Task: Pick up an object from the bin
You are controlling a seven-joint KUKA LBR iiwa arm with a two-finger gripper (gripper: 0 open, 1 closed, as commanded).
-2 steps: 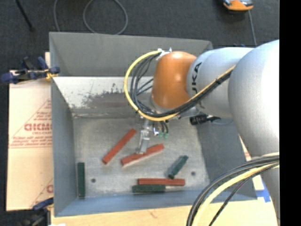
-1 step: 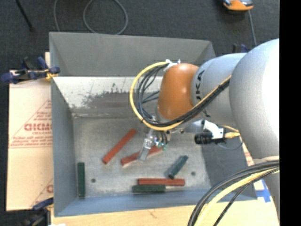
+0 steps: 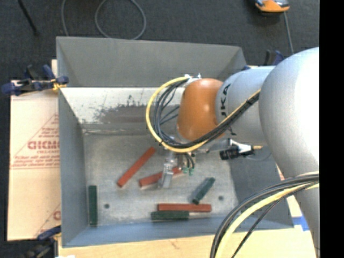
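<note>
Over the middle of the bin floor: gripper (image 3: 168, 175), lowered to the floor and pointing straight down, its tip at the right end of a short red block (image 3: 149, 181); whether it is open or closed, and whether it has hold of the block, cannot be told. Arm (image 3: 279, 106): pale grey, entering from the right and bent down into the bin, with an orange cover (image 3: 198, 109) at the wrist and yellow and black cables (image 3: 156, 112) looped round it. Bin (image 3: 72, 160): grey metal, sloping walls, scuffed floor. Contents: long red bar (image 3: 136, 167), lying diagonally just left of the block; dark teal bar (image 3: 203, 190), tilted, to the gripper's lower right; red bar (image 3: 185, 208) and dark green bar (image 3: 170, 216), lying side by side near the front wall; another dark green bar (image 3: 92, 205), set lengthwise along the left wall, well apart from the rest. Surroundings: dark floor (image 3: 161, 9) beyond the bin, carrying a thin looped cord (image 3: 121, 15).
</note>
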